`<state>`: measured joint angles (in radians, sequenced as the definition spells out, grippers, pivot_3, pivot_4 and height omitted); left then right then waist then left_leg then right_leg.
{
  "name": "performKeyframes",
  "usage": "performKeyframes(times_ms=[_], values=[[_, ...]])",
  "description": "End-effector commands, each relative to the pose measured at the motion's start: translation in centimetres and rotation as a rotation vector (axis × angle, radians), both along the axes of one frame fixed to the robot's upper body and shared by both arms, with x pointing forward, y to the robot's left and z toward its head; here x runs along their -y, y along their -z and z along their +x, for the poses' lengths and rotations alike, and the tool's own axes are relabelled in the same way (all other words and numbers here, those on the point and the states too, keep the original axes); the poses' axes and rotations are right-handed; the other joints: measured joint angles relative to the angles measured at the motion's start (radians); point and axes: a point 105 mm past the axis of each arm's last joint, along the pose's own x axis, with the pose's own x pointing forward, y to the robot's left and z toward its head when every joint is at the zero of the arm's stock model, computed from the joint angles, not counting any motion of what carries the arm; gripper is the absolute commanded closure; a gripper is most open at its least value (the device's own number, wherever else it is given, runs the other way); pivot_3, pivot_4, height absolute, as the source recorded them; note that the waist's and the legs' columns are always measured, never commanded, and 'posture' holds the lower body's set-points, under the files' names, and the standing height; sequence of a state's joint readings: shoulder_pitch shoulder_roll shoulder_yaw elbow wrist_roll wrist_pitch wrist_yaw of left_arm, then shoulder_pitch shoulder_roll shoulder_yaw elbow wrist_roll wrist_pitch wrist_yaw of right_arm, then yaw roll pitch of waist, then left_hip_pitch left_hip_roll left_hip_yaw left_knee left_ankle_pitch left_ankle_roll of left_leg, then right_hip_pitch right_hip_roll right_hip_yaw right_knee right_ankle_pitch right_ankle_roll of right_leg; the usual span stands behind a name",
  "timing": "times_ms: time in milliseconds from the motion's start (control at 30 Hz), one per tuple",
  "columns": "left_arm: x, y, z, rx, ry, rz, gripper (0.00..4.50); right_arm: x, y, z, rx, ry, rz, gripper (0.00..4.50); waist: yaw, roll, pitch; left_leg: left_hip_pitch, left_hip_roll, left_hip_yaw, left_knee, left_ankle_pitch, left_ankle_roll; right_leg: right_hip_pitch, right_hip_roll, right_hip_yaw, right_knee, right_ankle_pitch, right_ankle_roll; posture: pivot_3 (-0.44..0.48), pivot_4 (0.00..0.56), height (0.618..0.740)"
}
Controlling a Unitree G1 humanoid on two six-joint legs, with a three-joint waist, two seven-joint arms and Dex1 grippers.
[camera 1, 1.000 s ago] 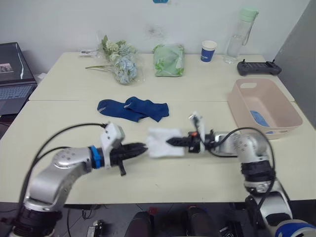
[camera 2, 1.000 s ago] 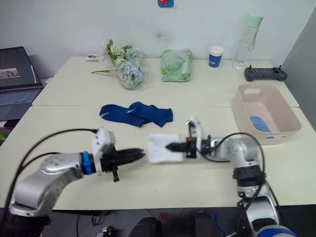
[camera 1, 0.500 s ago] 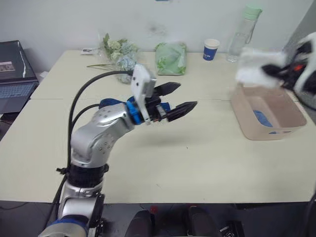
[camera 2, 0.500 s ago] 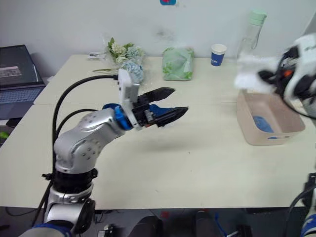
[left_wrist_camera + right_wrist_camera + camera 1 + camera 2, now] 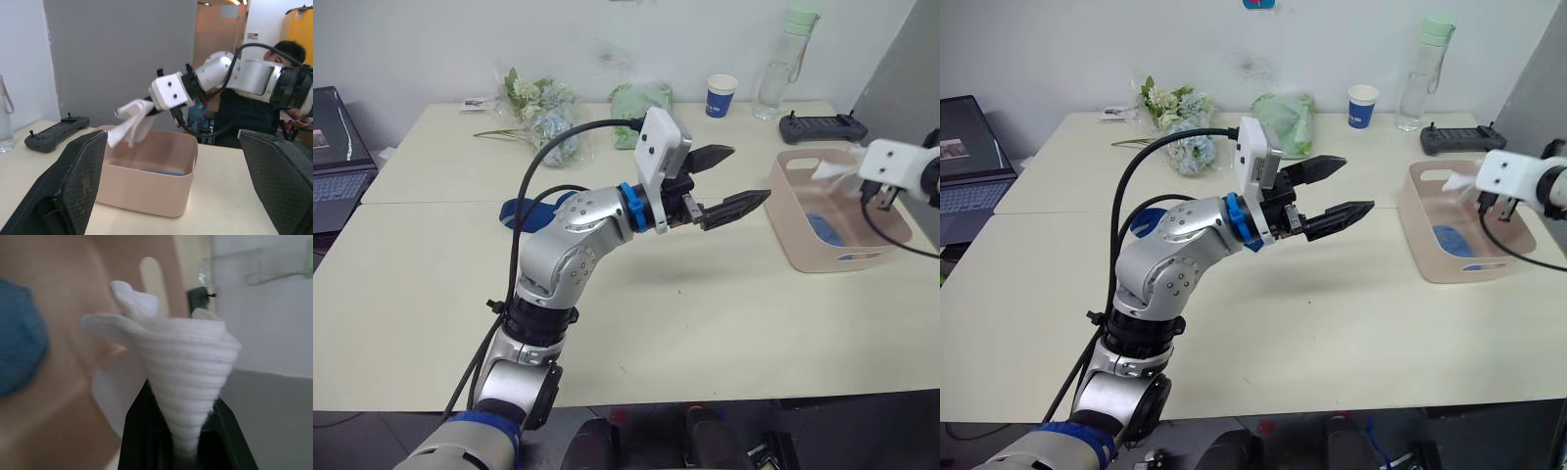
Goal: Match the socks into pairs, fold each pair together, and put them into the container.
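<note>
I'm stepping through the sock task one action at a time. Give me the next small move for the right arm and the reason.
Probably open the right gripper and drop the white socks. It is shut on them, and they hang over the open container, where a light blue pair already lies. The left gripper is open, holds nothing, and is clear of the tub.

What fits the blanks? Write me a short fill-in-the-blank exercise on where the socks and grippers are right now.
1. The right gripper is shut on a ____ pair of socks.
2. It holds them over the pale pink ____.
3. A light blue sock lies ____ that tub.
4. The left gripper hangs above the table with its fingers ____.

Missing words: white; container; inside; open
</note>
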<state>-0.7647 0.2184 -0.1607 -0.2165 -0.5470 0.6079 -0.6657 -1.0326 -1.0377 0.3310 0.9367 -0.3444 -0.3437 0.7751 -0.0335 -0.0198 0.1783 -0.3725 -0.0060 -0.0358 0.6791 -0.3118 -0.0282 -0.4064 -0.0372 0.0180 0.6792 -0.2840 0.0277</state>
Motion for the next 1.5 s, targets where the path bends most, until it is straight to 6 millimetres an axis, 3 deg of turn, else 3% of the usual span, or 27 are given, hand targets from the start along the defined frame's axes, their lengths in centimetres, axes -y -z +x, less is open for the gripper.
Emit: performKeyframes(times_ms=[33,167,300,467,700,833,933,1100,1333,1500], values=[[-0.7,-0.3,-0.7,0.031,-0.011,-0.001,0.03,-0.5,-0.2,-0.3,-0.053,-0.044,-0.011,4.50,0.003,0.000,0.000,0.000,0.000,0.000,0.000,0.000,0.000,0.000,0.000,0.000,0.000,0.000,0.000,0.000,0.150,0.740],[-1.0,-0.1,-0.7,0.029,-0.023,0.002,0.03,-1.1,1.5,-1.1,-0.213,-0.098,-0.044,4.50,0.007,0.000,0.000,-0.001,-0.001,-0.002,0.002,0.000,0.000,0.000,-0.001,-0.001,0.000,0.000,0.000,0.000,0.150,0.740],[-1.3,-0.2,-0.3,0.032,-0.034,0.005,0.03,-1.6,1.9,-1.5,-0.280,-0.127,-0.030,4.50,0.009,0.000,0.000,-0.001,-0.001,-0.003,0.002,0.000,0.000,0.001,-0.001,-0.002,0.000,0.000,0.000,0.000,0.150,0.740],[-1.8,-0.2,0.1,0.037,-0.041,0.015,0.00,-1.7,1.8,-2.5,-0.384,-0.144,-0.007,2.81,0.007,0.000,0.000,-0.001,-0.001,-0.003,0.002,0.000,0.000,0.001,-0.001,-0.002,0.000,0.000,0.000,0.000,0.150,0.740],[-1.6,0.3,-0.4,0.024,-0.015,0.037,0.00,-2.7,-3.8,-3.4,-0.390,-0.133,0.259,0.35,0.006,0.001,0.000,0.000,-0.001,-0.003,0.002,0.000,-0.001,0.001,-0.001,-0.002,0.001,0.001,0.000,0.000,0.150,0.740],[-1.5,0.4,-0.6,0.022,-0.007,0.036,0.00,-2.1,-6.6,-2.7,-0.278,-0.073,0.280,0.35,0.008,0.001,0.000,-0.001,-0.001,-0.004,0.002,0.000,-0.001,0.001,-0.001,-0.002,0.000,0.001,0.000,0.000,0.150,0.740],[-1.3,0.5,-0.6,0.025,-0.001,0.038,0.00,-1.1,-6.2,-2.1,-0.237,-0.021,0.242,0.35,0.008,0.001,0.000,-0.001,-0.001,-0.003,0.002,0.000,-0.001,0.001,-0.001,-0.002,0.000,0.001,0.000,0.000,0.150,0.740],[-1.3,0.5,-0.6,0.032,-0.001,0.043,0.00,-0.1,-2.8,-1.7,-0.281,0.008,0.163,1.98,0.008,0.001,0.000,-0.002,-0.002,-0.003,0.002,0.000,-0.001,0.000,-0.002,-0.002,0.000,0.001,0.000,0.000,0.150,0.740],[-1.5,0.8,-0.9,0.033,-0.004,0.064,0.00,-1.5,2.0,-0.8,-0.377,-0.011,0.185,4.47,0.001,0.001,0.000,0.000,-0.001,-0.002,0.002,0.000,-0.001,0.000,-0.002,-0.001,0.001,0.001,0.000,0.000,0.150,0.740],[-1.4,0.9,-0.9,0.036,-0.006,0.076,0.00,-2.0,4.3,-0.4,-0.396,0.005,0.221,4.47,0.004,0.001,0.000,0.000,-0.001,-0.002,0.002,0.001,-0.002,0.001,-0.001,-0.002,0.002,0.001,0.000,0.000,0.150,0.740]])
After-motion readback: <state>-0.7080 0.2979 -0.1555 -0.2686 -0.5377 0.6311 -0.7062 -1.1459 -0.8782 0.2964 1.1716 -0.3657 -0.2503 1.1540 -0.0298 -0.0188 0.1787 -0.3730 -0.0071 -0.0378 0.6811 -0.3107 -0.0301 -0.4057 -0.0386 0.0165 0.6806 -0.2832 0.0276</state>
